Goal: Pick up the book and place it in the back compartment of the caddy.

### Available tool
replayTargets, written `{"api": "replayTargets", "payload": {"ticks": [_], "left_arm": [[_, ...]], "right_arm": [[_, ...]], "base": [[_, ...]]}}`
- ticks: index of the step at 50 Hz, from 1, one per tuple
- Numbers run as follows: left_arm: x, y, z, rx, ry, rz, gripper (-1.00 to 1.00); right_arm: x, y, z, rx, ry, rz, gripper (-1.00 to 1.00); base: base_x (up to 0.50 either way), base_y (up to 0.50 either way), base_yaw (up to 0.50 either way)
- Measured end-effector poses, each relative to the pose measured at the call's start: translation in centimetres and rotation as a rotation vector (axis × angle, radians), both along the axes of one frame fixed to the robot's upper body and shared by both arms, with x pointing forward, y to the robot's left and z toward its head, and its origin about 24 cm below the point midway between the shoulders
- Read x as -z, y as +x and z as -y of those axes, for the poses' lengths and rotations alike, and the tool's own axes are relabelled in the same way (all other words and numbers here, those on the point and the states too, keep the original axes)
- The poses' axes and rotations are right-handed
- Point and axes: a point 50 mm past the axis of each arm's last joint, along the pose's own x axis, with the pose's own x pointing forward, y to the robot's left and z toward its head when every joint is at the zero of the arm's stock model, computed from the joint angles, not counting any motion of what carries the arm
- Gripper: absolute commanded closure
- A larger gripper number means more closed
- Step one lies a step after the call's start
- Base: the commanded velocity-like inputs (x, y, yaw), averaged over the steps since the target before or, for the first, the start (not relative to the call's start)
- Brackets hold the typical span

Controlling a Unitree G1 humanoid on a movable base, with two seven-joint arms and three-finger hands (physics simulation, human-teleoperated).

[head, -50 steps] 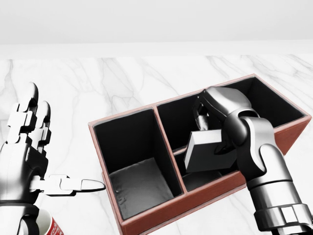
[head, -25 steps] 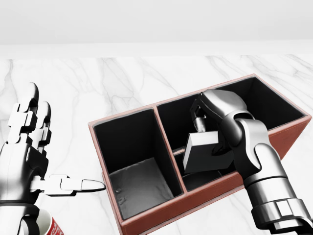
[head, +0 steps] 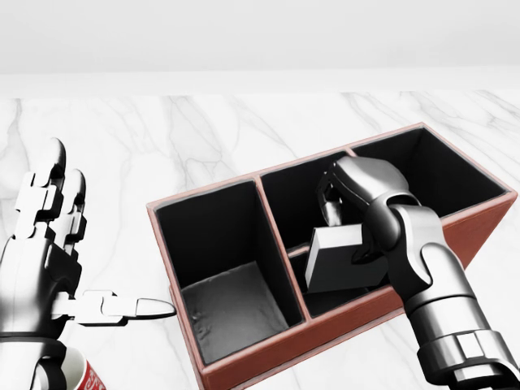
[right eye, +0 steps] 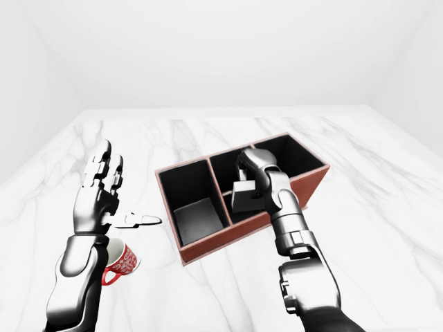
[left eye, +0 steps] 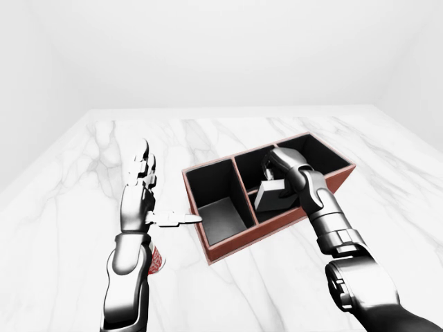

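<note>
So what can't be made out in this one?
- Book: cover and lower edge, head view; the right robot hand and caddy wall hide them.
- Mug: mostly behind the left forearm in the left-eye view, cut off by the head view's bottom edge.
</note>
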Motion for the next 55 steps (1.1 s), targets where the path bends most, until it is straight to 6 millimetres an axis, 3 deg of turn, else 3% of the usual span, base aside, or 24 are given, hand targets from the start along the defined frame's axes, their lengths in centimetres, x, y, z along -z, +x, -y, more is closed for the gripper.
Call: {"api": "replayTargets", "payload": {"ticks": [24,25,26,43,55], "left_arm": [[0.1,0.0,0.0,-0.001,0.0,-0.005,-1.0],[0.1,0.0,0.0,-0.001,0.0,-0.005,-1.0],[0.1,0.0,0.0,-0.002,0.0,-0.005,-1.0],[0.1,0.0,-0.1,-0.003,0.002,-0.006,-1.0],[0.2,0.0,-0.1,-0.003,0.004,-0.007,-1.0]], "right_arm": [[0.0,0.1,0.1,-0.001,0.017,-0.018,1.0],[0.0,0.1,0.1,-0.001,0.018,-0.02,-0.58],[0.0,0.1,0.1,-0.002,0.022,-0.031,-1.0],[2.1,-1.3,-0.6,-0.036,0.114,-0.088,-1.0],[1.8,-1.3,-0.4,-0.046,0.128,-0.109,-1.0]], "base": [[0.0,0.0,0.0],[0.0,0.0,0.01],[0.02,0.0,0.02],[0.01,0.0,0.01],[0.01,0.0,0.01]]}}
